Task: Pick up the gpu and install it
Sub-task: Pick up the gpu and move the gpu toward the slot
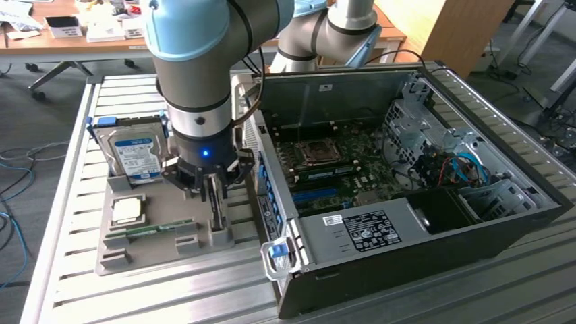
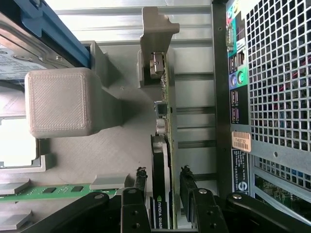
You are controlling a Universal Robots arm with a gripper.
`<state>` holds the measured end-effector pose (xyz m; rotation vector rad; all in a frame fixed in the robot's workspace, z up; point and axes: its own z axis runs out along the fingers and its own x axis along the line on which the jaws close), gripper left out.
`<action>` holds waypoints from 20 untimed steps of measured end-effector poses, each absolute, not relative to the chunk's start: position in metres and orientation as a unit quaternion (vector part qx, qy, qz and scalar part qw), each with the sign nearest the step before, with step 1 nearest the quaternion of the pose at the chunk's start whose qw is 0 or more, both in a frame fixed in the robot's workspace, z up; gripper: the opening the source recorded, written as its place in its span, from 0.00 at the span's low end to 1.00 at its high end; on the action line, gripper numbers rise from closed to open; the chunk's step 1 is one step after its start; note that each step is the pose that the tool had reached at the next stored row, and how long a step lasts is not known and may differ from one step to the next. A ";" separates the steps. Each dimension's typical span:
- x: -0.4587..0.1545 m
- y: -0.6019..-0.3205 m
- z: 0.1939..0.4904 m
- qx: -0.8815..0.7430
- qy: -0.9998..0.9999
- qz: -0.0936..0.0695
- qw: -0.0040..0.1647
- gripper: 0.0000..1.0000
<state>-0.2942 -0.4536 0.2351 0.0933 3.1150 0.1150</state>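
The hand (image 2: 163,172) is spread astride the graphics card (image 2: 159,155), which its grey holder (image 2: 158,29) props on edge for gripping.

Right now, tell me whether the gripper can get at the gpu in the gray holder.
Probably yes: the open gripper sits over the upright gpu, a finger on each side of the card, and nothing lies between them.
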 end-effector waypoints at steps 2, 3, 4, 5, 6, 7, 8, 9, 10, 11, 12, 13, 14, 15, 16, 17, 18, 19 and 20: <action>-0.294 -0.454 0.234 0.030 0.999 0.037 0.012 0.42; -0.294 -0.454 0.233 0.030 0.999 0.037 0.012 0.42; -0.294 -0.454 0.232 0.030 0.999 0.037 0.012 0.42; -0.294 -0.454 0.231 0.030 0.999 0.037 0.012 0.42; -0.294 -0.454 0.231 0.030 0.999 0.037 0.012 0.42; -0.294 -0.454 0.231 0.030 0.999 0.037 0.012 0.42; -0.294 -0.454 0.231 0.030 0.999 0.037 0.012 0.42; -0.294 -0.454 0.231 0.030 0.999 0.037 0.012 0.42; -0.294 -0.454 0.231 0.030 0.999 0.037 0.012 0.42; -0.294 -0.454 0.231 0.030 0.999 0.037 0.012 0.42; -0.294 -0.454 0.231 0.030 0.999 0.037 0.012 0.42; -0.294 -0.454 0.231 0.030 0.999 0.037 0.012 0.42; -0.294 -0.453 0.231 0.030 0.999 0.037 0.012 0.42; -0.294 -0.453 0.231 0.030 0.999 0.037 0.012 0.42; -0.294 -0.453 0.231 0.030 0.999 0.037 0.012 0.42; -0.294 -0.452 0.231 0.030 0.999 0.038 0.012 0.42; -0.294 -0.452 0.231 0.030 0.999 0.038 0.012 0.42; -0.294 -0.451 0.231 0.030 0.999 0.038 0.012 0.42; -0.294 -0.451 0.231 0.030 0.999 0.038 0.012 0.42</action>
